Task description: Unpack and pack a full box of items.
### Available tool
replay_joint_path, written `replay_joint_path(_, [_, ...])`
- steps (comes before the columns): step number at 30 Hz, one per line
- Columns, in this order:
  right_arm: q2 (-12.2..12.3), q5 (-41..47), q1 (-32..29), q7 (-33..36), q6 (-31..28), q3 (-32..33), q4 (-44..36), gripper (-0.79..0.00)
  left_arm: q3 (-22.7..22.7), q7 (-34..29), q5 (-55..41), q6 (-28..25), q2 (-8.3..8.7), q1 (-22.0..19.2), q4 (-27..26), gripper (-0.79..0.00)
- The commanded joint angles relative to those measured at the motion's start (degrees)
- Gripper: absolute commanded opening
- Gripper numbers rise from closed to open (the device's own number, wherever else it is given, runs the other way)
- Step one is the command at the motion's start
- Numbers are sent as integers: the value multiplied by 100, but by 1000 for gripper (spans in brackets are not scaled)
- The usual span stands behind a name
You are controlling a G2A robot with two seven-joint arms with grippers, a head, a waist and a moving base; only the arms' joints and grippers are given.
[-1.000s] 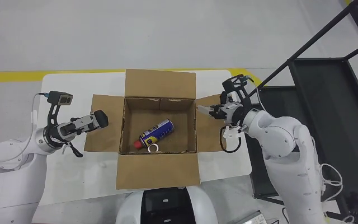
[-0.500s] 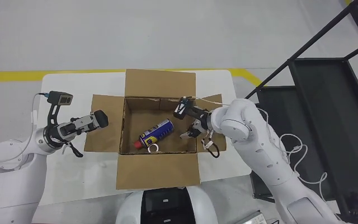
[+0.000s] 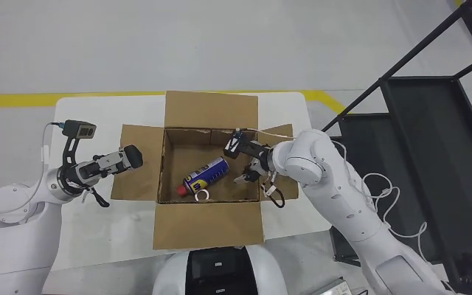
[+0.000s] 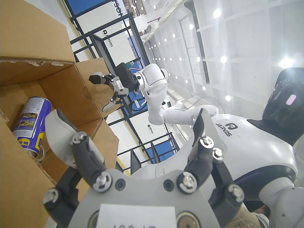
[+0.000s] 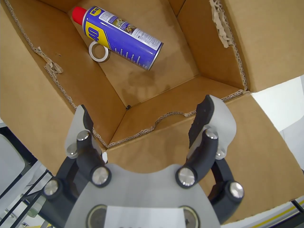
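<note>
From above, you have the cardboard box (image 3: pixel 212 110) open on the white surface (image 3: pixel 96 221), flaps folded out. The blue spray can (image 3: pixel 208 175) lies on its side on the box floor, with a small tape ring (image 3: pixel 203 196) touching it near the red cap. Your right hand (image 3: pixel 248 174) hangs just inside the box's right wall, apart from the can. Your left hand (image 3: pixel 133 157) sits outside the box, over its left flap.

In the left wrist view, the left hand (image 4: pixel 128 119) is spread wide and empty. The can (image 4: pixel 29 122) lies down inside the box (image 4: pixel 35 36), and the right hand (image 4: pixel 101 93) is above the far wall.

In the right wrist view, the right hand (image 5: pixel 144 106) is wide and empty above the box wall (image 5: pixel 213 48). The can (image 5: pixel 121 36) and ring (image 5: pixel 99 52) lie well beyond its fingertips.
</note>
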Motion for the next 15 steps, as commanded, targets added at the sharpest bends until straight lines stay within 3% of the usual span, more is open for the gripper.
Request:
replay_joint_path(1, [-16,116,111,-403,-408,-131,88,0,0,0,0,0,0,0,0,0])
replay_joint_path(7, [-125,-784,1148,-1332,-1917,-1342,999,0,0,0,0,0,0,0,0,0])
replay_joint_path(15, [-490,-997,2626,-2142,-2726,-2918,2485,0,0,0,0,0,0,0,0,0])
